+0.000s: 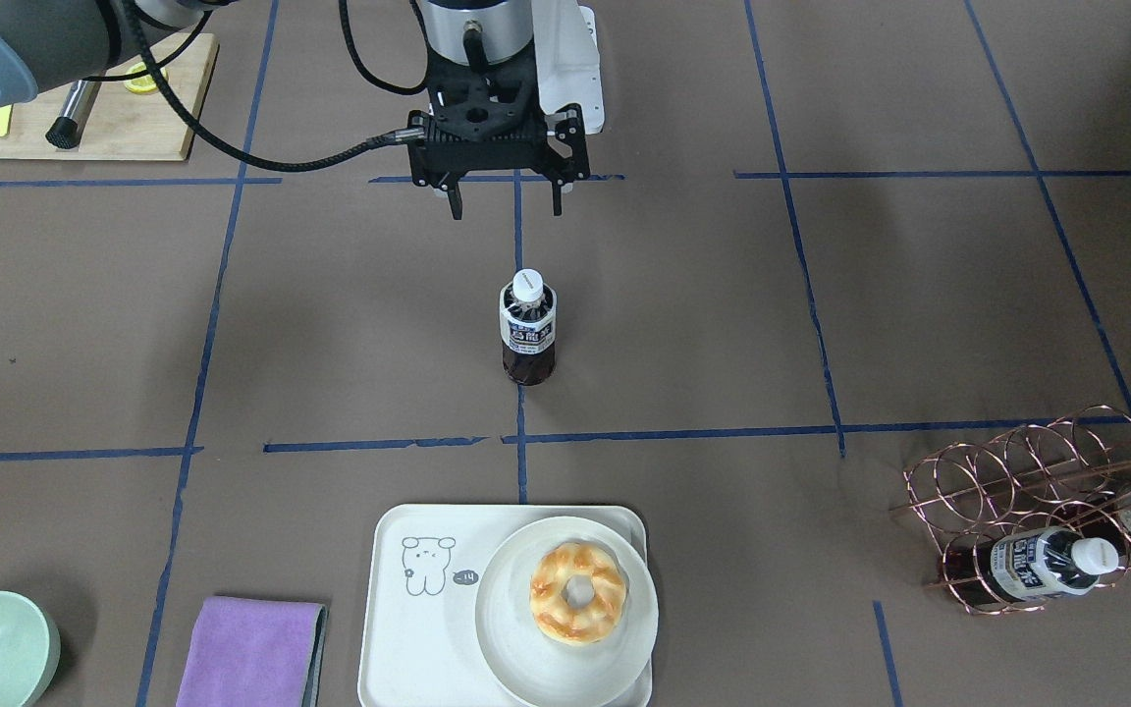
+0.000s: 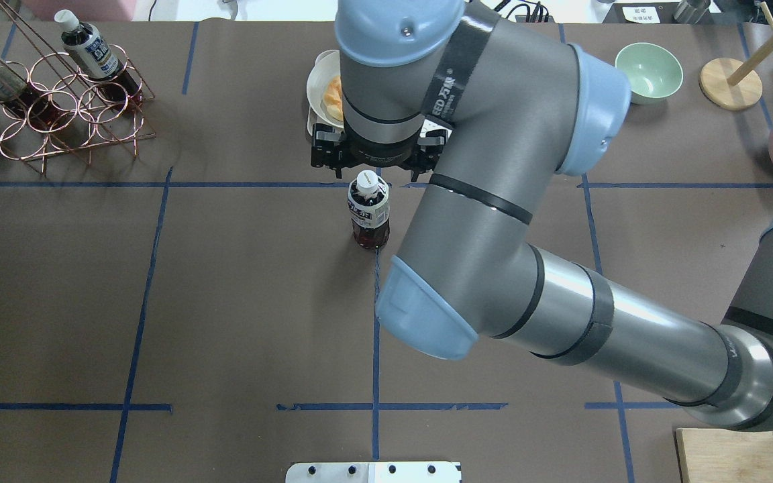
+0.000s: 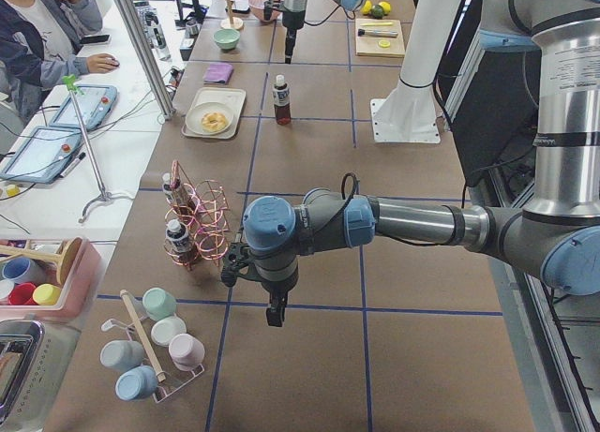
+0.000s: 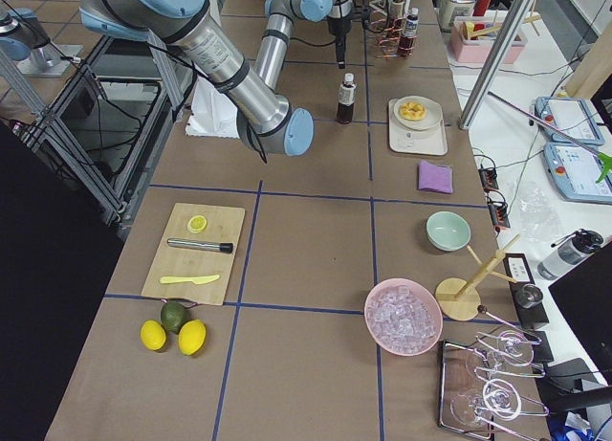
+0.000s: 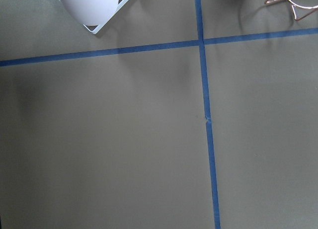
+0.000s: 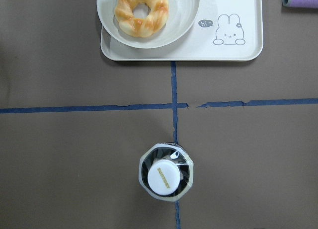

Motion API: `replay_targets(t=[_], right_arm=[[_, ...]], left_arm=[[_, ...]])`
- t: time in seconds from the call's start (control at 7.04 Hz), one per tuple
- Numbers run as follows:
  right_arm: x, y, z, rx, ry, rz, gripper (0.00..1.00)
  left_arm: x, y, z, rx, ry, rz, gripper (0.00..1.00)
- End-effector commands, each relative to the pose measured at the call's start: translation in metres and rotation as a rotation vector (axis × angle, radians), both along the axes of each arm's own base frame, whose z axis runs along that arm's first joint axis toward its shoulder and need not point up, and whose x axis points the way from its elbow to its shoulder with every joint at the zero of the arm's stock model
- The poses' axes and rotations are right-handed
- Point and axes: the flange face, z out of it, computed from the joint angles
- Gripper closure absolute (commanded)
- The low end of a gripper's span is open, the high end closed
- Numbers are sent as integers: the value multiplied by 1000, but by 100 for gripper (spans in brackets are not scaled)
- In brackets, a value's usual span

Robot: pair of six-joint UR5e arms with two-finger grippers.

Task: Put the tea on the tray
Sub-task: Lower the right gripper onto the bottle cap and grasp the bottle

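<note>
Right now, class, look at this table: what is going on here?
The right gripper hangs open over the table close to the tea, not touching it. The tea stands upright on the bare table, short of the tray, which holds a plate with a doughnut. The left gripper hangs off by the rack; whether it is open cannot be told.

Glazed ring doughnut (image 1: 578, 592): on round white plate (image 1: 509, 633), 6 o'clock
Folded purple cloth (image 1: 251, 651): 7 o'clock
Copper wire rack (image 1: 1037, 511): 4 o'clock
</note>
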Motion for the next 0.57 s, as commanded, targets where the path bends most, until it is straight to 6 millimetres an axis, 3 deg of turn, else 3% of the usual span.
replay_targets(t=[0.0,0.14,0.43], right_arm=[[-38,-12,12,40,34,19,2],[-58,-21,23,56,35,26,2],[-60,-23,25,63,43,21,16]], left_arm=[[0,0,0,0,0,0,0],[0,0,0,-2,0,0,0],[0,0,0,0,0,0,0]])
